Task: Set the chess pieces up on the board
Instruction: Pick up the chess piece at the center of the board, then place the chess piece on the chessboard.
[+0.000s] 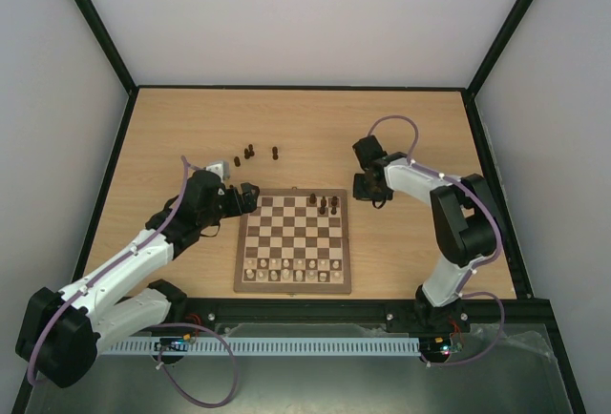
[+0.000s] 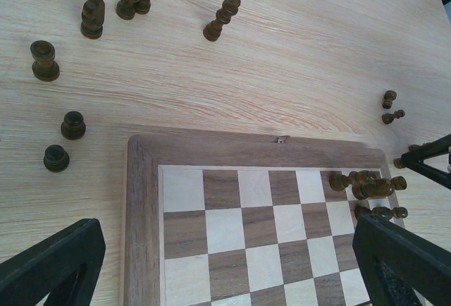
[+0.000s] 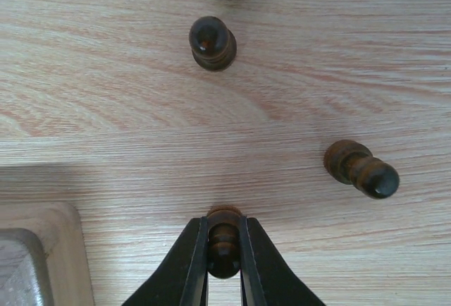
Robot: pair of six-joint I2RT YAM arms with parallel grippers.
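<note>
The right claw [image 3: 223, 244] is nearly shut. Its two black fingers [image 3: 194, 264] pinch a small dark brown pawn [image 3: 224, 216] between their tips. The pawn looks upright, with its long axis vertical and its round head pointing up towards the wrist camera. Whether its base rests on the table [image 1: 430, 128] cannot be told. The claw and pawn are on bare wood just off the far right corner of the board [image 3: 42, 235]. Three more dark pawns [image 3: 212, 41] stand near them on the table, further from the board, and two of them also look upright.

The left claw [image 2: 225, 278] is spread wide and holds nothing. Its fingers [image 2: 49, 264] show at the two lower corners of the left wrist view. It hovers over the far left corner of the board, touching no piece.

The board lies flat near the middle of the table's near edge. A few dark chessmen [image 1: 325, 204] stand on squares towards its far right corner. Cream chessmen [image 1: 291, 269] fill the two rows along its near edge. Other dark chessmen [image 2: 92, 17] are scattered on the table beyond the board's far left corner. Most stand upright, well apart from the board's frame.
</note>
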